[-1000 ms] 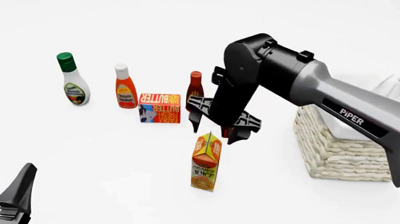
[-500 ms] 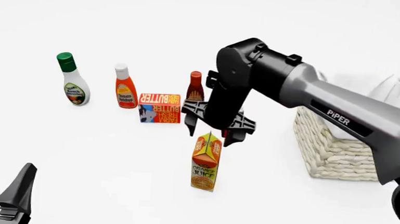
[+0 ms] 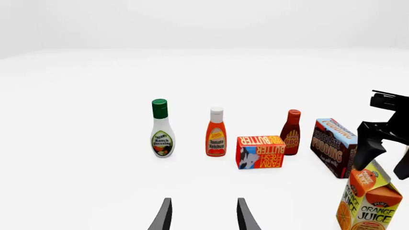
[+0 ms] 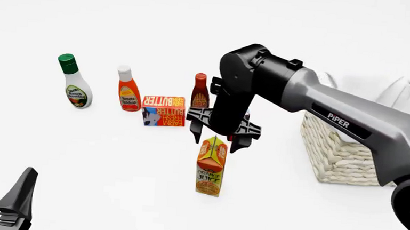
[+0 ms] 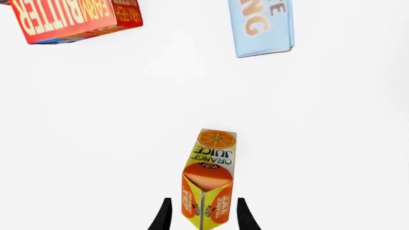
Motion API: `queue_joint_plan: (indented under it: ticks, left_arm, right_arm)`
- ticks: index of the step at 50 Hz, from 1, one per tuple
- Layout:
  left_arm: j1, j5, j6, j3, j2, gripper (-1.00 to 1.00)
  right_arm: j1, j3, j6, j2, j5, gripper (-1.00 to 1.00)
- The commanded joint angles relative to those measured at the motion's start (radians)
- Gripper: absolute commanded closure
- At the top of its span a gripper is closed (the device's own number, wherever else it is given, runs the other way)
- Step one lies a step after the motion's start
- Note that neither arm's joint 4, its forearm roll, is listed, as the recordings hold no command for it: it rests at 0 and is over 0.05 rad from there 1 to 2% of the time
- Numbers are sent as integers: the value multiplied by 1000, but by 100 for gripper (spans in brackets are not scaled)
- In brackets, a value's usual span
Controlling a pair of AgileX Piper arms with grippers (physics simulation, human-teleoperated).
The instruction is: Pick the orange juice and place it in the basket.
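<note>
Around me lies a plain white tabletop (image 4: 81, 161), evenly lit with soft faint shadows; beyond it I see pale, bare white walls.

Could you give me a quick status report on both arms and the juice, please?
Right pincer open, straddling orange juice top. Left pincer open, idle. Basket right of carton, path clear.

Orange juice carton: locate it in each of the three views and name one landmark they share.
Left wrist view: orange juice carton at the lower right corner, under the right gripper.
Front view: carton standing low centre, directly below that gripper.
Right wrist view: carton bottom centre, between the fingertips.
Shared landmark: the butter box.
</note>
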Motion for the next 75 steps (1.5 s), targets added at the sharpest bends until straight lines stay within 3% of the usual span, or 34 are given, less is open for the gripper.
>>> queue_joint_plan:
  ticks: [1, 75]
  left_arm:
    - [0, 0, 0, 0, 0, -100]
    - [0, 0, 0, 0, 0, -100]
  right_arm:
    - [-5, 0, -15, 11, 0, -100]
    - [-15, -18, -28, 80, 0, -100]
